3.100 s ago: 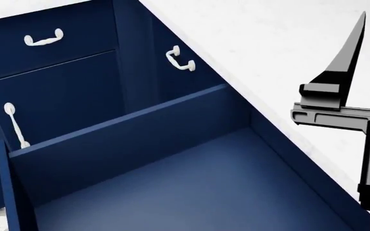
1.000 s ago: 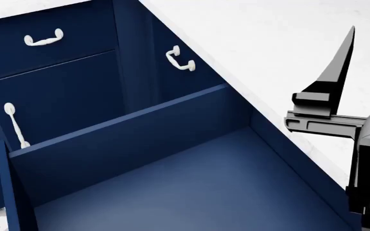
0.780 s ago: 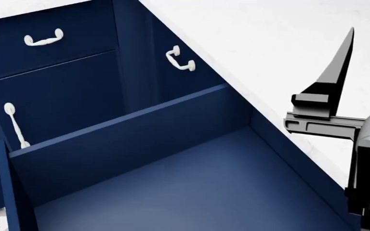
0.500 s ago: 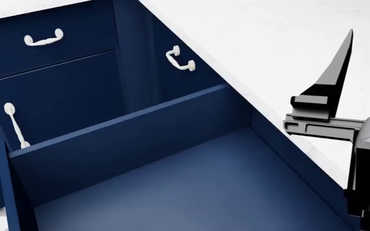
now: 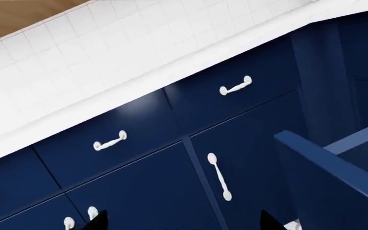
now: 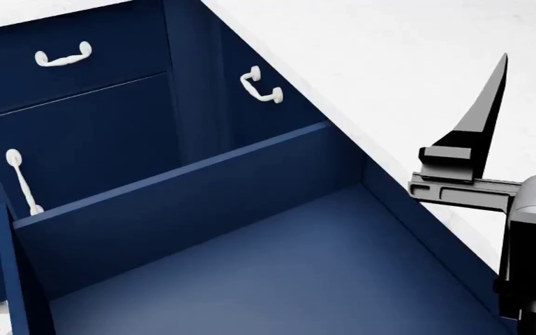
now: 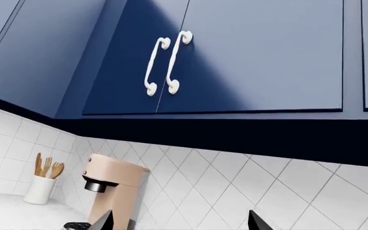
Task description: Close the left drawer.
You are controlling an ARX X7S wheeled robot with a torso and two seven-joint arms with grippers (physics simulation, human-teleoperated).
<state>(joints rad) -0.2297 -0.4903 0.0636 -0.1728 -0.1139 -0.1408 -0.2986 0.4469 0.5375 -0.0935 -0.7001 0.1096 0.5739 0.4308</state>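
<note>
Leftward-shifted right pincer (image 6: 477,105) hangs beside open left drawer (image 6: 249,244).

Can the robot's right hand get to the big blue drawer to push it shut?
Probably yes. The right hand hangs over the white counter, right beside the left drawer, and nothing sits between them. The drawer's front panel is on the far side, though, so it may need to swing round.

Bright, even light; all pictures sharp. The underside of the wall cupboards (image 7: 171,62) is dark.
</note>
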